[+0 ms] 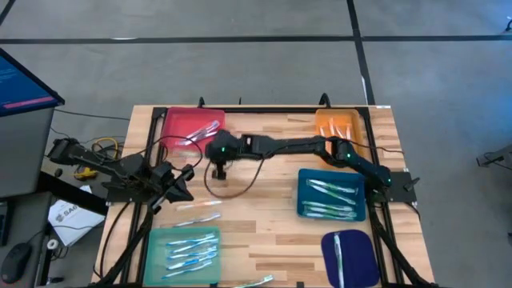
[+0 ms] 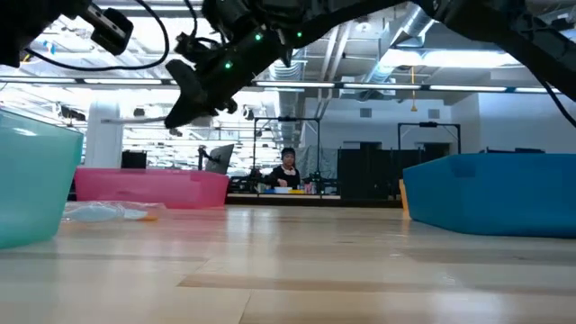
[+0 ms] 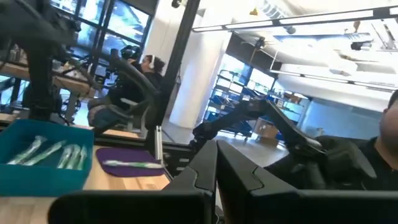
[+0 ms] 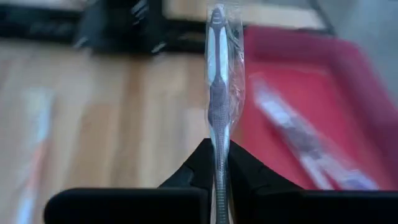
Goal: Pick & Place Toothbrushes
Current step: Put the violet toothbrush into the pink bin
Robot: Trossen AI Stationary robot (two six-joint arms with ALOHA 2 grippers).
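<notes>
My right gripper (image 4: 219, 155) reaches across the table to the red tray's near edge (image 1: 214, 154) and is shut on a toothbrush (image 4: 219, 68) in a clear wrapper. The low view shows this gripper (image 2: 183, 115) high above the table, with the toothbrush (image 2: 135, 119) sticking out as a thin stick. Another wrapped toothbrush (image 4: 298, 146) lies flat in the red tray (image 1: 180, 124). My left gripper (image 1: 182, 182) waits shut at the table's left side, holding nothing. My right gripper pinches the toothbrush between its two fingers close to its near end (image 4: 219, 144). The rest of the toothbrush runs straight on past the fingertips, in line with the fingers. It is lifted clear of the table and stands out roughly level beside the red tray.
An orange tray (image 1: 340, 128), a blue tray (image 1: 332, 196), a purple tray (image 1: 350, 256) and a teal tray (image 1: 186, 250) hold toothbrushes. Loose toothbrushes (image 1: 198, 210) lie on the wood near the left gripper, and one (image 1: 258, 281) lies at the near edge. A black cable (image 1: 240, 182) loops mid-table.
</notes>
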